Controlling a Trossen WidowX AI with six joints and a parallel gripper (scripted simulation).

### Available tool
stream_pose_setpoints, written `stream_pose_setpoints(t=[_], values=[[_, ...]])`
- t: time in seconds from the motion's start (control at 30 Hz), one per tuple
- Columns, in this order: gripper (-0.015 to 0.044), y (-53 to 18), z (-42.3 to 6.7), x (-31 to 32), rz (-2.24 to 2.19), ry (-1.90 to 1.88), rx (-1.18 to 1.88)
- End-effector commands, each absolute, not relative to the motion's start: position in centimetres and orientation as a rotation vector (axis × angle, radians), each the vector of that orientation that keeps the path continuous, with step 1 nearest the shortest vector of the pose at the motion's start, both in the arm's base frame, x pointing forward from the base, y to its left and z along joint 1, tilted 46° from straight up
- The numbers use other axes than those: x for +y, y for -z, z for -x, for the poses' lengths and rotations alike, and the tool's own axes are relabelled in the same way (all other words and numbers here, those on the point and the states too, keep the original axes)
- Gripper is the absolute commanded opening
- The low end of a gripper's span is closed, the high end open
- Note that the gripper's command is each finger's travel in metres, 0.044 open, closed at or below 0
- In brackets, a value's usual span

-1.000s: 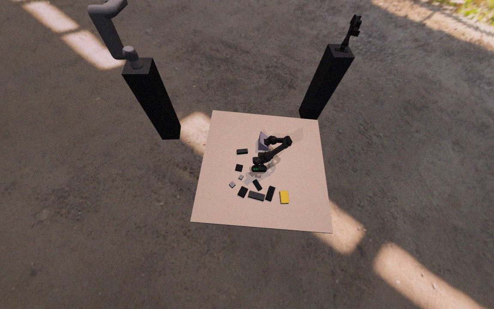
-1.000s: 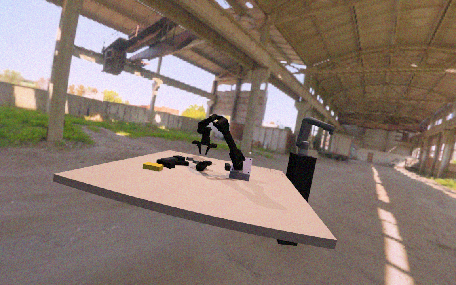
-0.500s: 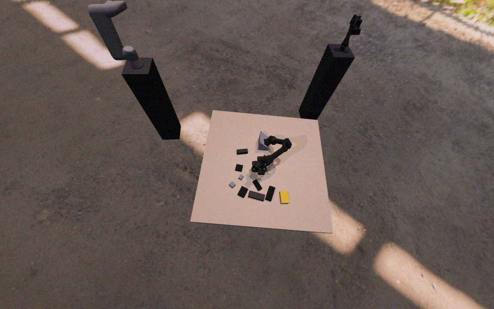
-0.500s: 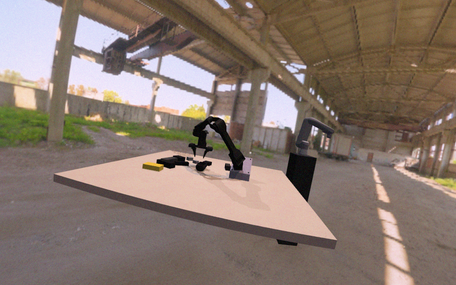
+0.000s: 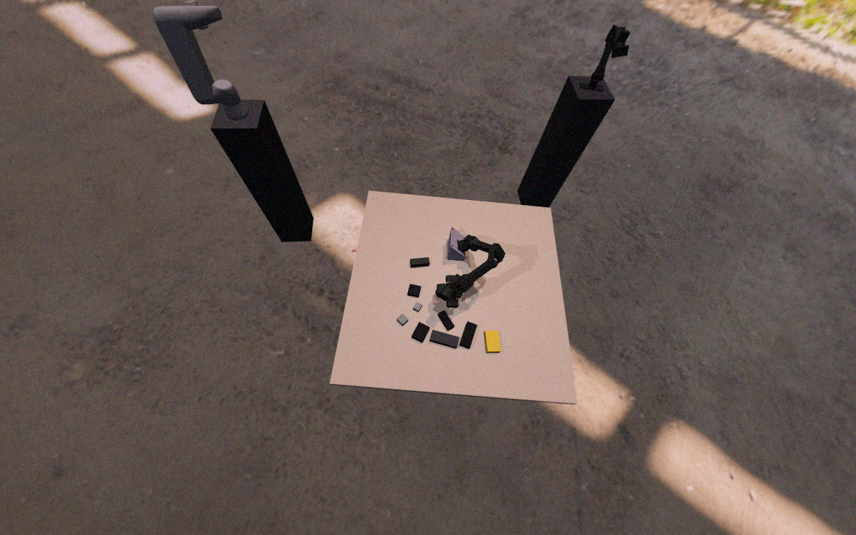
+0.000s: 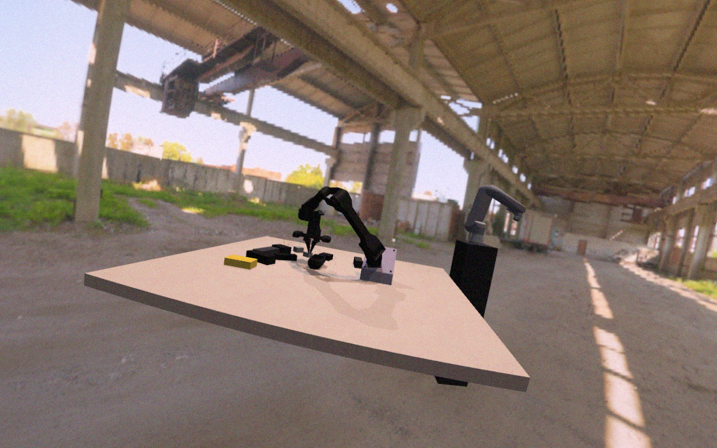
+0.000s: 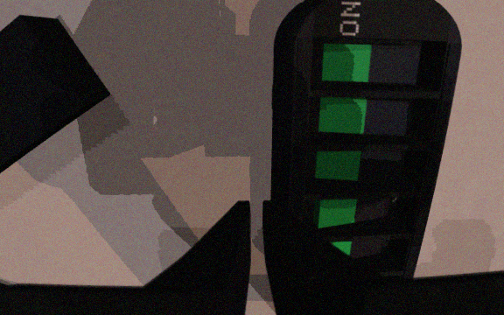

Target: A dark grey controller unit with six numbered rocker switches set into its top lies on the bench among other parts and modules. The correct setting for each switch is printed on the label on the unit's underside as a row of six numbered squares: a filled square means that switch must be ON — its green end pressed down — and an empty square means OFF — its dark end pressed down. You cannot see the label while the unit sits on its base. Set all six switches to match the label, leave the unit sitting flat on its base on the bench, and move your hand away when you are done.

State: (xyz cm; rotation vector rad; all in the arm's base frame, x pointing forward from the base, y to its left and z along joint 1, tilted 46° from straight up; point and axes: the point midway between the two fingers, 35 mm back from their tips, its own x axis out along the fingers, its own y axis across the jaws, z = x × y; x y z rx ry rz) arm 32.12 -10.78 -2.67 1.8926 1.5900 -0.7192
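The dark grey controller unit (image 6: 316, 261) (image 7: 289, 144) sits on the bench. In the wrist view it fills the right side, with green rocker ends toward the left and darker ends toward the right. The lower rockers are partly covered by my right finger, and the lowest one is hidden. Which ends are pressed down is hard to tell. My gripper (image 6: 309, 254) (image 7: 255, 212) is shut and empty, with a narrow gap between the tips. In the wrist view the tips are beside the unit's green-end side. In the top view my arm covers the unit. The underside label is hidden.
Several dark modules, including one long block (image 5: 444, 339), lie toward the front. A dark part (image 5: 445, 320) (image 7: 24, 87) is near the gripper. A yellow block (image 5: 492, 341) (image 6: 240, 261) lies farther off. Two small grey blocks and a slanted pale panel (image 5: 454, 244) (image 6: 388, 261) stand on the bench.
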Motion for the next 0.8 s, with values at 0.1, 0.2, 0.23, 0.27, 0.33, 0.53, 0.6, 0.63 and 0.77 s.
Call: stream_pose_setpoints(t=[0.1, 0.2, 0.23, 0.27, 0.33, 0.53, 0.6, 0.63, 0.77], values=[[0.0000, 2.7, -32.3, -10.7, -1.898, 0.716, 1.589], [0.0000, 2.7, -32.3, -10.7, -1.898, 0.716, 1.589], [0.0000, 2.7, -32.3, -10.7, -1.898, 0.716, 1.589], [0.0000, 2.7, -32.3, -10.7, -1.898, 0.716, 1.589], [0.0000, 2.7, -32.2, -10.7, -1.892, 0.719, 1.591], [0.0000, 2.7, -32.2, -10.7, -1.895, 0.717, 1.590], [0.0000, 2.7, -32.2, -10.7, -1.892, 0.719, 1.591], [0.0026, 2.6, -32.1, -10.9, -1.892, 0.719, 1.591], [0.0131, -0.2, -31.6, -13.7, -1.890, 0.721, 1.590]])
